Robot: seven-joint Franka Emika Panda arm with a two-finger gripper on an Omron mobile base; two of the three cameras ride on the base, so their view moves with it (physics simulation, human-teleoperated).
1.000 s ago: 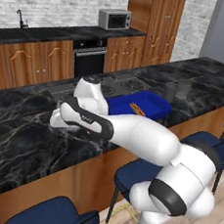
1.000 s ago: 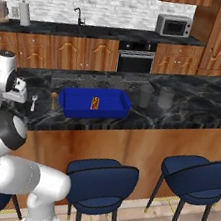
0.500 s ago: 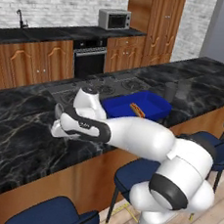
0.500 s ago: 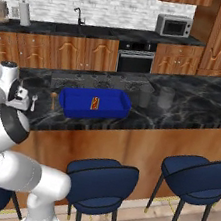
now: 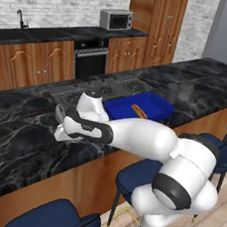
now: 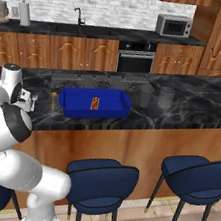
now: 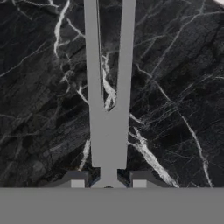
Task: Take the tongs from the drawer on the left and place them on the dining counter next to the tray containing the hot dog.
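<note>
And here we are over the bench [image 5: 17,139], the black marble dining slab, with the end effector [image 7: 108,183] pointing down at the stone and clamped on the tongs [image 7: 108,100], gripping them right at the joined end so the two grey arms run away from the fingers and fan slightly apart toward the far edge of the hand view. The tongs look close to the marble, though from this angle I cannot tell if they touch it yet (the veined surface sits right behind them, no clear gap to read). Over in the left base view the hand hangs low over the slab, on the left side of the blue tray [image 5: 158,112], near it but not right against it; the hot dog [image 6: 95,102] lies in the middle of that tray. So the fetching looks done and this is the placing step, the carry all but finished. What comes next, I'd say, calls for a gentle last descent until the tongs lie flat on the stone, then parting the fingers and lifting straight off so the arms aren't dragged. The spot reads as beside the tray already, so little sideways travel should be needed.
</note>
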